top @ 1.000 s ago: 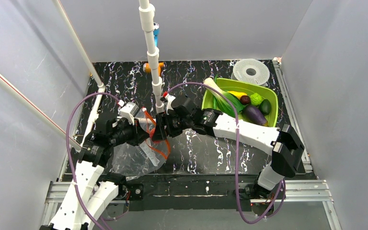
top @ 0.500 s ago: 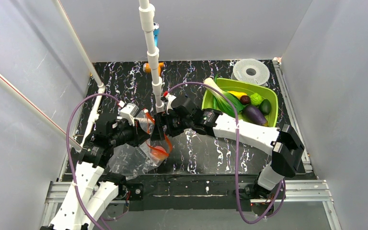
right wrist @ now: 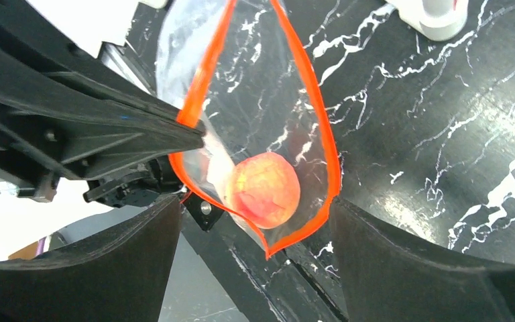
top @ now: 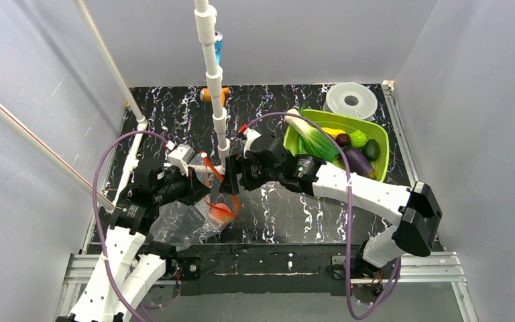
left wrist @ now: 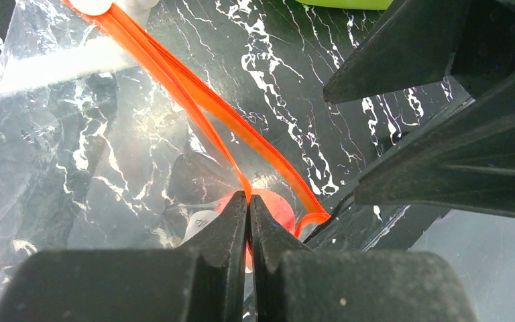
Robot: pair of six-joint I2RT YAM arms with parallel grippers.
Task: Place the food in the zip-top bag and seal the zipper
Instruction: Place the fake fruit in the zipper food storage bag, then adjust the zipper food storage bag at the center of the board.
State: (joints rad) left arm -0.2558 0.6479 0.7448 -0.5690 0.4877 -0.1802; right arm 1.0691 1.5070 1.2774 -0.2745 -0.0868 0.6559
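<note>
The clear zip-top bag hangs with its mouth held open, the red-orange zipper forming a loop. My left gripper is shut on one lip of the zipper. An orange-red peach lies inside the bag, also visible from above as the peach. My right gripper is open just above the bag's mouth with nothing between its fingers; from above the right gripper sits over the zipper loop. More food stays in the lime-green tray: yellow piece, plum, leafy ball, avocado.
A white jointed pole rises just behind the two grippers. A white spool stands at the back right beyond the tray. A purple eggplant and a long leafy vegetable also lie in the tray. Grey walls close in both sides.
My right gripper opened and the peach dropped into the bag, where it now rests. The right arm has shifted a little to the right. The left gripper has kept its hold.
</note>
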